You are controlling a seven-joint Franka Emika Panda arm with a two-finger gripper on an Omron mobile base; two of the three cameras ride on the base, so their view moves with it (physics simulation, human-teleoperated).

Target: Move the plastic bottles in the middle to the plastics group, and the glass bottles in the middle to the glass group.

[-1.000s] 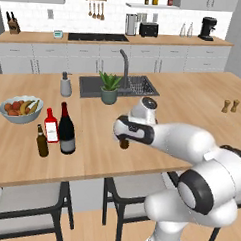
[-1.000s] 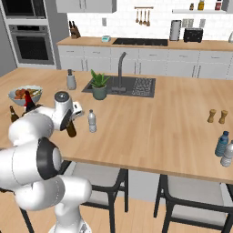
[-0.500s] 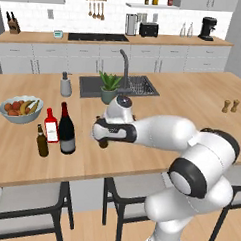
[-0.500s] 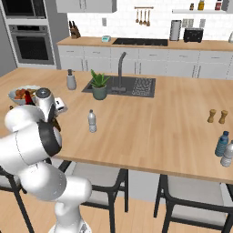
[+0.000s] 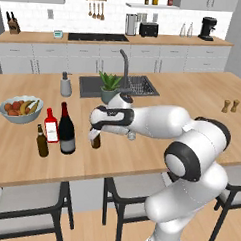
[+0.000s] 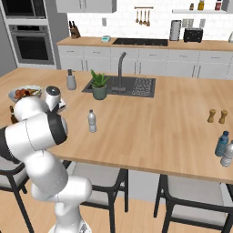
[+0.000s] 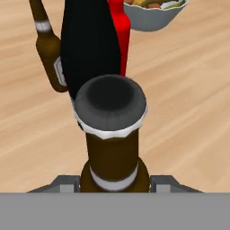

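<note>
pincer (image 5: 95, 136) clamped narrowly round small brown beer bottle (image 7: 112, 148), upright.

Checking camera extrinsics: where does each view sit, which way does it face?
Left base view: behind-left, facing the wooden island counter; white arm at lower right, tool on small brown beer bottle.
Right base view: behind-right; arm at lower left.
Hand view: looks along the tool at that bottle.
Both base views share the potted green plant.

No lettering, brand or number can be read anywhere; the pale label on the red-capped glass bottle (image 5: 51, 131) at nine o'clock is too blurred to make out.
</note>
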